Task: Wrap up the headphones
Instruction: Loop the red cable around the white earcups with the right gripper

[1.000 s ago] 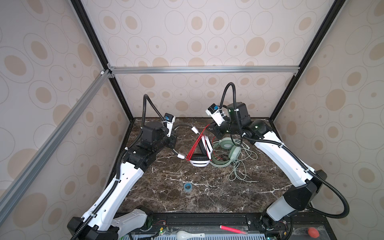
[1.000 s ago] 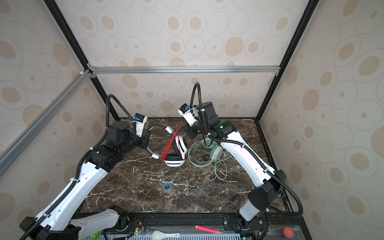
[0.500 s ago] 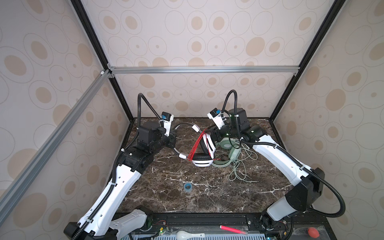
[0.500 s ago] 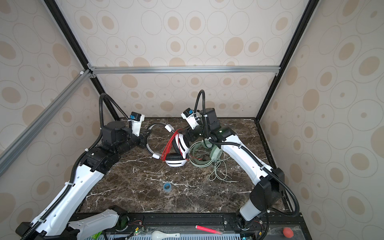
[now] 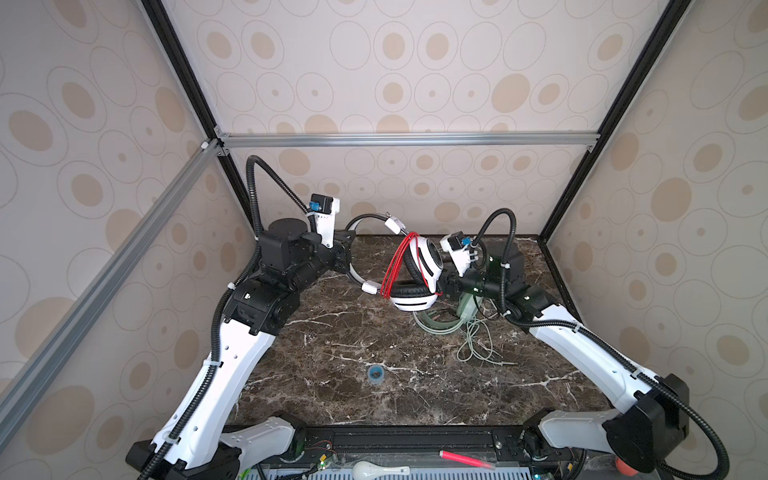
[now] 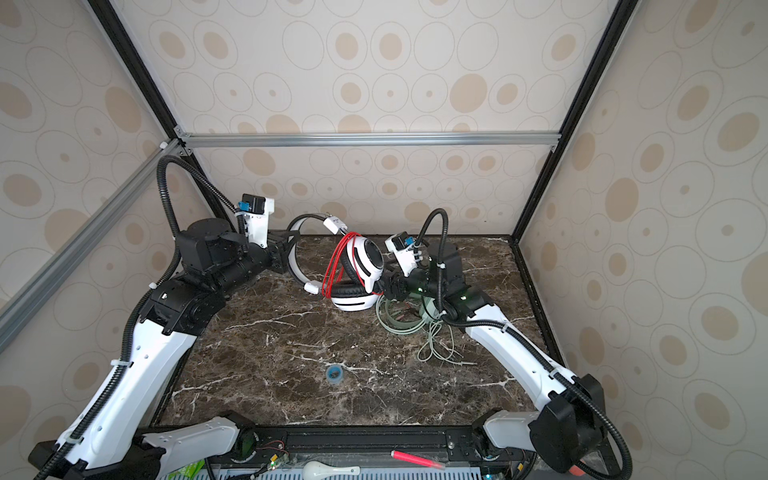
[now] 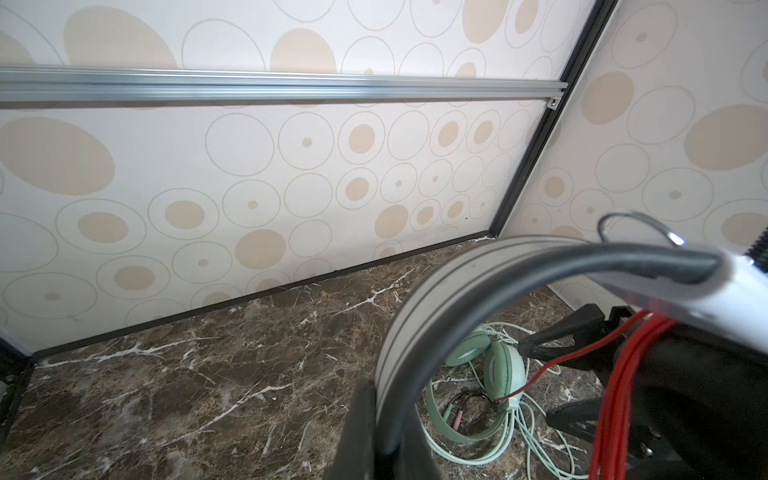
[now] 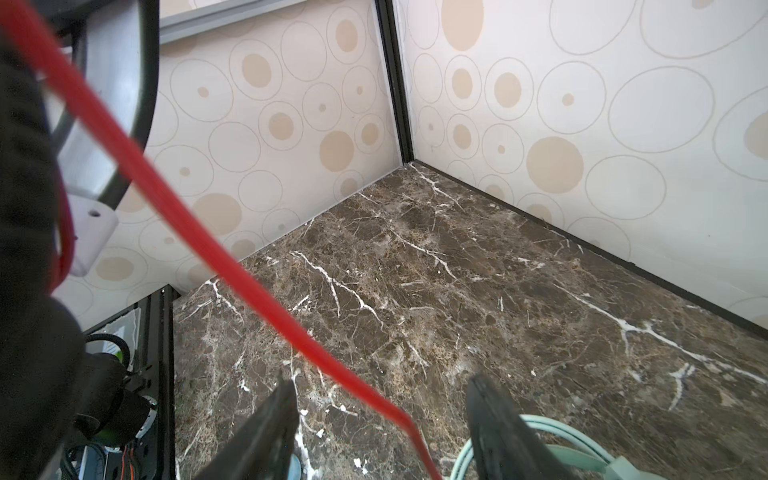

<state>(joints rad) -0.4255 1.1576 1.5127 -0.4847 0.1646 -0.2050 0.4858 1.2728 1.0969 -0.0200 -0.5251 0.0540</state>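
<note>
Two pairs of headphones, one held up above my dark marble surface, one lying at the back of it.
My left tool is clamped on the headband of the white-and-black over-ear headphones, thin red cord looped around them; my right tool gapes wide, gripping nothing, that cord running between its jaws, high above the pale mint-green headphones lying flat.

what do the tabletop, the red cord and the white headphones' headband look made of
Tabletop: dark brown marble look, white veins, faint sheen; real stone or printed laminate, cannot tell.
Red cord: smooth rubbery plastic sheath, matte.
Headband: hard pale plastic with moulded grooves outside, black grainy padding inside, probably leatherette.
</note>
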